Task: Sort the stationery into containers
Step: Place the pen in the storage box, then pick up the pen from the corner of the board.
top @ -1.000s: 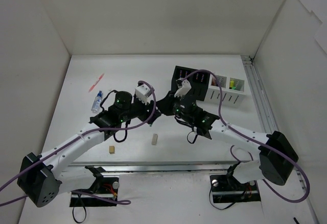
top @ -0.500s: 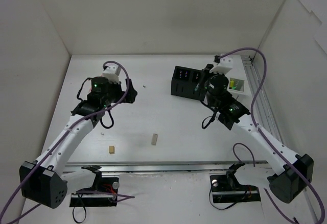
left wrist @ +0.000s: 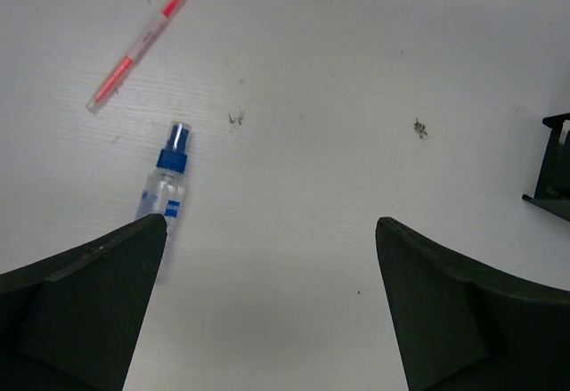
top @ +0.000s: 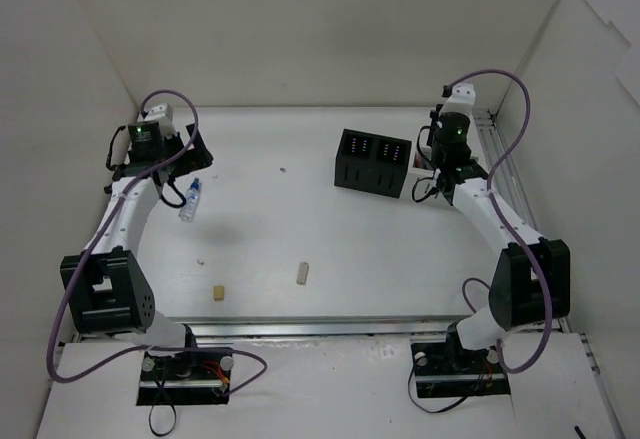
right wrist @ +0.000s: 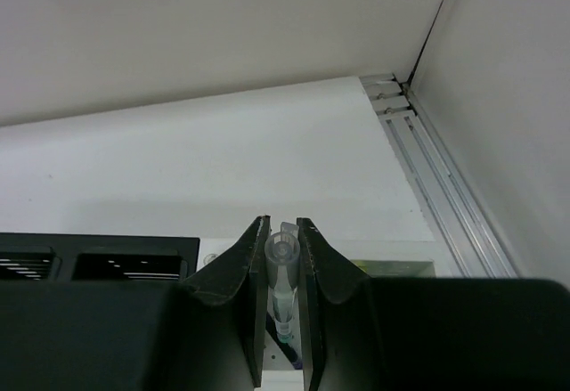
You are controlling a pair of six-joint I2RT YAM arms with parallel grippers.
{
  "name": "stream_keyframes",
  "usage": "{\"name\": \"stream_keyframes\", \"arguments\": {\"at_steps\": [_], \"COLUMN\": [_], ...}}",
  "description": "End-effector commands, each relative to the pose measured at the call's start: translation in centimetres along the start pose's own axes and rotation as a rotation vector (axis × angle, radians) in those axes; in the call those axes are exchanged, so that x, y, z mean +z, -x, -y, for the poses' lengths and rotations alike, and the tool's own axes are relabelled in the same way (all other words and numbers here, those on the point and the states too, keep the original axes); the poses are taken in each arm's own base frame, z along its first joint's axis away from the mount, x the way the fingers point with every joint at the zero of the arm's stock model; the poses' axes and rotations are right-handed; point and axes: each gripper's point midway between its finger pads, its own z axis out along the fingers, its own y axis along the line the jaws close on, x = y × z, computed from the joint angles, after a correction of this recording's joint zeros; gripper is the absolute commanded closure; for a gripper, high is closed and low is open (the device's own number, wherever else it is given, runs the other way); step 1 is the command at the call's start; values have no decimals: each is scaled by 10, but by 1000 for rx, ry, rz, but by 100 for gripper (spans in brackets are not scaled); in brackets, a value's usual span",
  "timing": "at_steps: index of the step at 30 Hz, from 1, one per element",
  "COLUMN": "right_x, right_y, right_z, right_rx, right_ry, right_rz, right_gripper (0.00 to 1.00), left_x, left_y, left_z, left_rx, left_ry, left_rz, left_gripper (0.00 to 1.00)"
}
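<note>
My left gripper is open and empty, hovering over the table at the far left. A pink pen and a small clear blue-capped bottle lie ahead of it, and the bottle also shows in the top view. My right gripper is shut on a clear thin pen, held upright, tip down, over the white container, next to the black two-compartment container. Two beige erasers lie near the front.
White walls close in the table on three sides. A metal rail runs along the right edge beside my right arm. The black container's corner shows at the right of the left wrist view. The white container is mostly hidden behind my right arm in the top view.
Both arms have swung apart from the middle of the table. The left went to the far left by the bottle. The right went to the back right, over the containers.
</note>
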Motion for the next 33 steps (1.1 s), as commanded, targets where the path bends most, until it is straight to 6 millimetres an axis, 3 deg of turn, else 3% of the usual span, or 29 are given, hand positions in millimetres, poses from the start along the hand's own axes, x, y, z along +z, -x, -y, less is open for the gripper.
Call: {"name": "stream_keyframes", "arguments": {"at_steps": [1,7,9,10,12,13,14,15,16,17,19,21,25,31,33], "right_x": [23,49,48,47,40,37,33,29,26,20,7,-9,-33,-46,-48], "right_y": [38,-10,-18,-18,-15,-13,-15,-5,-3,-6,8,26,44,40,39], "right_z": [-8,-14,-15,-16,-19,-21,-26,-28,-30,-33,-35,-35,-31,-22,-21], "right_rx": [20,15,16,55,85,90,88,95,94,87,84,82,92,94,95], "right_ry": [70,90,96,100,127,144,176,188,203,222,240,259,273,257,251], "right_rz": [136,51,34,32,34,34,15,25,17,-13,1,39,86,92,86], "right_gripper": [100,96,69,57,18,2,2,2,2,2,2,2,2,2,2], "left_x": [-11,14,31,31,52,53,74,82,81,100,116,123,138,159,158], "left_y": [73,99,97,109,104,116,103,101,112,97,91,85,59,1,-3], "left_z": [12,-1,-23,-26,-48,-50,-57,-60,-61,-62,-67,-74,-86,-103,-116], "left_rx": [127,343,388,392,383,384,367,358,361,346,360,370,392,384,384], "left_ry": [-84,-102,-64,-53,-53,-61,-103,-128,-150,-203,-221,-206,-156,-96,-31], "left_rz": [167,146,100,104,54,59,7,-11,-12,-60,-100,-124,-203,-392,-444], "left_gripper": [0,0,0,1,0,1,0,1,1,1,1,1,1,20,29]}}
